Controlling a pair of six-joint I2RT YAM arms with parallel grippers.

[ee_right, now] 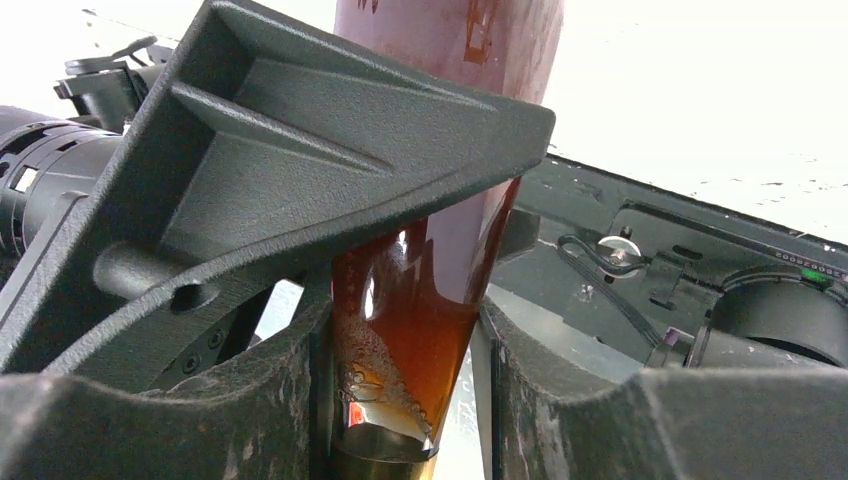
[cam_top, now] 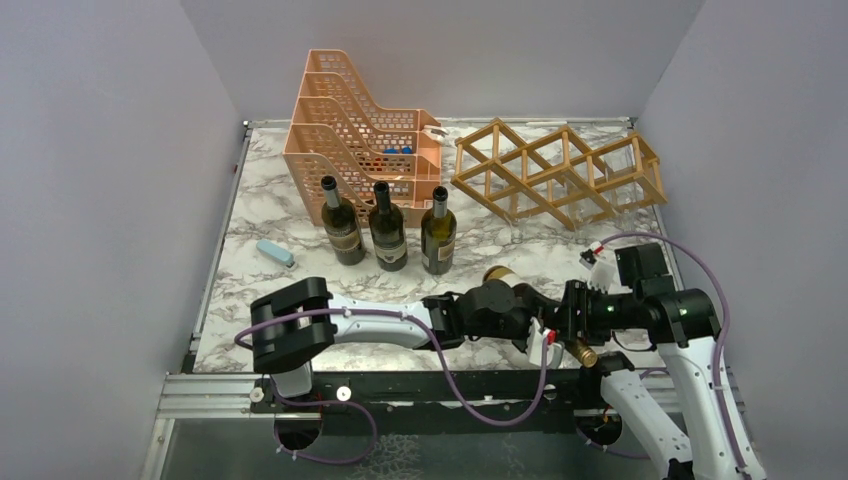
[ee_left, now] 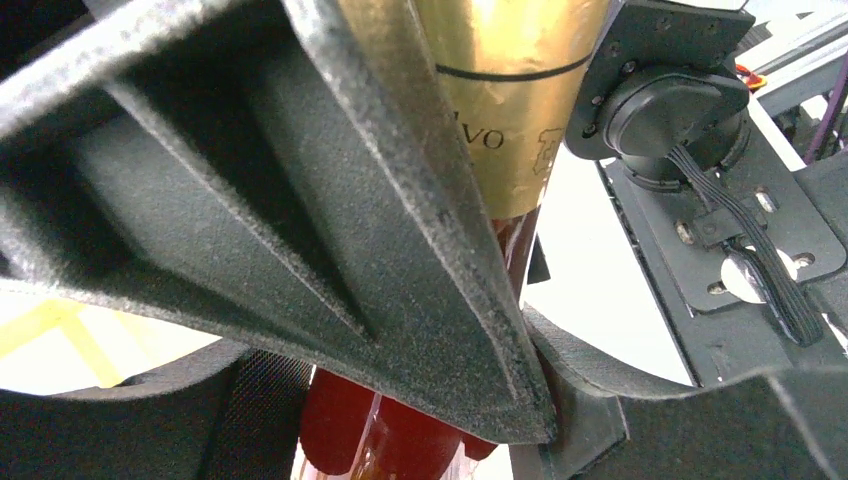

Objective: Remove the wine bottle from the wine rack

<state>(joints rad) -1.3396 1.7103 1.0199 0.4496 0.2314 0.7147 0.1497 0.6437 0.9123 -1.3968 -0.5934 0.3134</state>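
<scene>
Two sets of jaws clamp one wine bottle (ee_right: 420, 290): the left jaws close beside its gold foil, the right jaws at its tapering shoulder, likely sharing the weight for a handover, above the counter (cam_top: 250, 290) well in front of the bottleless wine rack (cam_top: 556, 170).
</scene>
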